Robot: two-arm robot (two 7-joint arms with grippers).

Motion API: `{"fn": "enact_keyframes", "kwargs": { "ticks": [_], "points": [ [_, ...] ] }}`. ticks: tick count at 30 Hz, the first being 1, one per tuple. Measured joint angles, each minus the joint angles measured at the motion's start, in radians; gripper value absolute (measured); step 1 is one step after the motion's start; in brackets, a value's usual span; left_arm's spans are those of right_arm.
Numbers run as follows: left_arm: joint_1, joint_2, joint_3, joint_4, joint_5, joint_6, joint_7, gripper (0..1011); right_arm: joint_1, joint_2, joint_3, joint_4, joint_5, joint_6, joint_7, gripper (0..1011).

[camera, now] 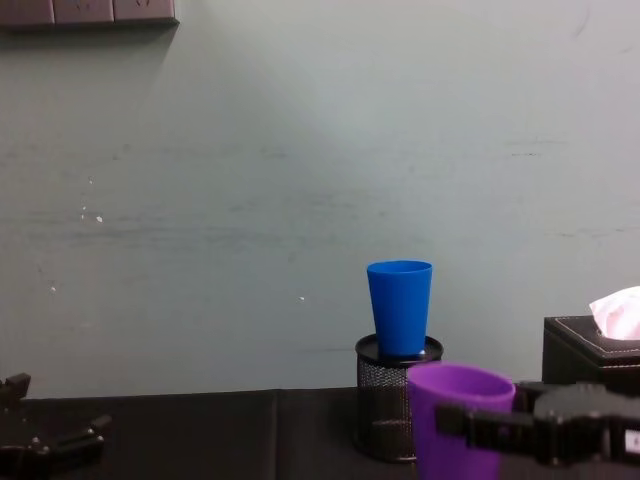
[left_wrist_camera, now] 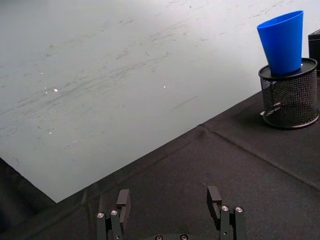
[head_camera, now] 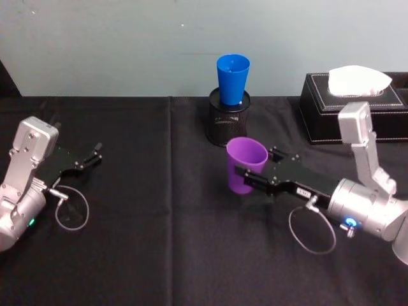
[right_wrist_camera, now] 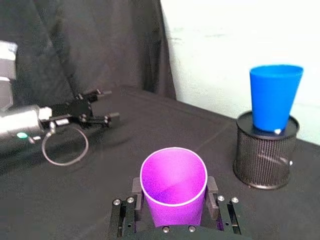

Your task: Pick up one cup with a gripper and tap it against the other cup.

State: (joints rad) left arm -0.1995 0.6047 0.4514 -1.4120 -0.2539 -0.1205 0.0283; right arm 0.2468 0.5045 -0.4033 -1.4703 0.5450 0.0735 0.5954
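The purple cup stands upright at mid-table, mouth up, between the fingers of my right gripper, which is shut on its upper wall. I cannot tell whether its base touches the cloth. The blue cup sits upright on a black wire-mesh pen holder, just behind the purple cup and apart from it. My left gripper rests open and empty over the cloth at the far left.
A black tissue box with a white tissue stands at the back right, close behind my right arm. Black cloth covers the table. A pale wall runs along the table's far edge.
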Motion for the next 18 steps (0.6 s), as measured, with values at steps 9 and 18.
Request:
{"fn": "enact_keyframes", "kwargs": {
  "ticks": [9,18],
  "points": [
    [0.0,0.0,0.0,0.0,0.0,0.0,0.0,1005,0.009,0.043,0.0,-0.096,0.032,0.059,-0.026,737],
    [0.0,0.0,0.0,0.0,0.0,0.0,0.0,1005,0.044,0.072,-0.01,-0.124,0.051,0.088,-0.035,736]
  ]
}}
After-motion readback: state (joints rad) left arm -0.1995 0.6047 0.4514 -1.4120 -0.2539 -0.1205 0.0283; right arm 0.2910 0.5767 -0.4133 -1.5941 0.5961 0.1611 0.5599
